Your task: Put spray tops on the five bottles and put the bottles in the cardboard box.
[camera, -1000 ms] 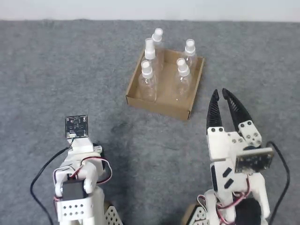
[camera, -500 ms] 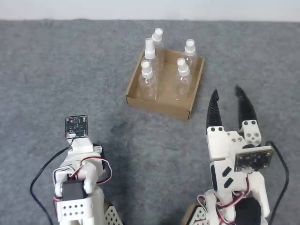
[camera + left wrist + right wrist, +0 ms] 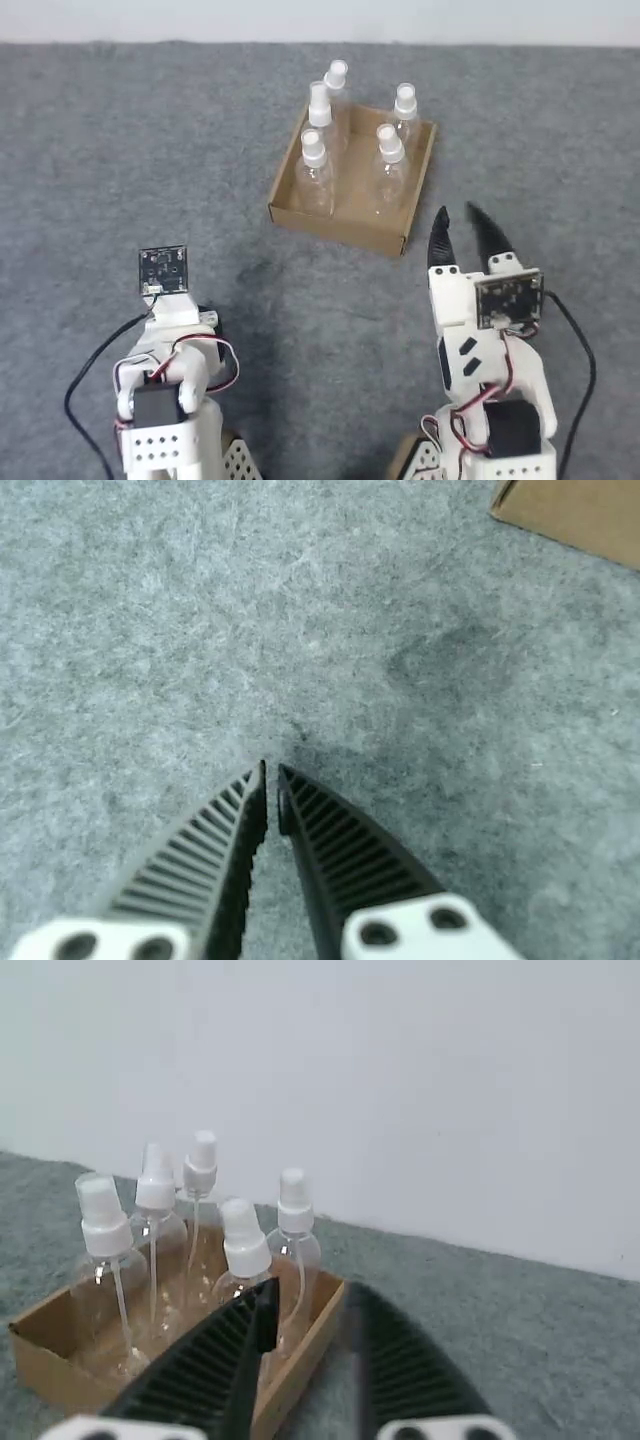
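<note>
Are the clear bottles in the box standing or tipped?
Standing: five clear plastic bottles sit upright inside the brown cardboard box, white spray tops up.

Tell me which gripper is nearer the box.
Right. The right gripper hovers just off the box's near right corner, jaws open. The left gripper sits farther back over the carpet, jaws shut, with the box's corner well ahead of it.

Box (image 3: 572, 512) cut off by frame edge in left wrist view. Right hand (image 3: 310, 1298) blurred, covers box's near corner and base of one bottle (image 3: 243, 1245).
</note>
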`<state>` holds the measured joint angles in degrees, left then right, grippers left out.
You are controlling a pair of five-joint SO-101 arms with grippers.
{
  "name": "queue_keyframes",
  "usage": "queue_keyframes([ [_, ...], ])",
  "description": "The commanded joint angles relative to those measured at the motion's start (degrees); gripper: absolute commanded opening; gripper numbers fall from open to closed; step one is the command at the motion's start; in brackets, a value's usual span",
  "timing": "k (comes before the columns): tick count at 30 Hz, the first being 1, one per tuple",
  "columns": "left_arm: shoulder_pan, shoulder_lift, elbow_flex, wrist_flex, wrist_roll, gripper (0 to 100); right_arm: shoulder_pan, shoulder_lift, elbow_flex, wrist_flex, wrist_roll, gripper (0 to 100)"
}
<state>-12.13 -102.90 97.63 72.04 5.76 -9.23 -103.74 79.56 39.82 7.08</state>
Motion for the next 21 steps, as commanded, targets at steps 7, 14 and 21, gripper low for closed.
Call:
queue_keyframes([
  [7, 0.0, -1.3, -1.1, 0.4, -0.4, 1, 0.4, -0.4, 5.4, -0.2, -0.5, 0.7],
  [14, 0.0, -1.3, -1.1, 0.4, -0.4, 1, 0.7, -0.4, 9.2, -0.2, -0.5, 0.7],
  [21, 0.0, -1.3, -1.1, 0.4, -0.4, 1, 0.3, -0.4, 13.5, -0.2, -0.2, 0.9],
])
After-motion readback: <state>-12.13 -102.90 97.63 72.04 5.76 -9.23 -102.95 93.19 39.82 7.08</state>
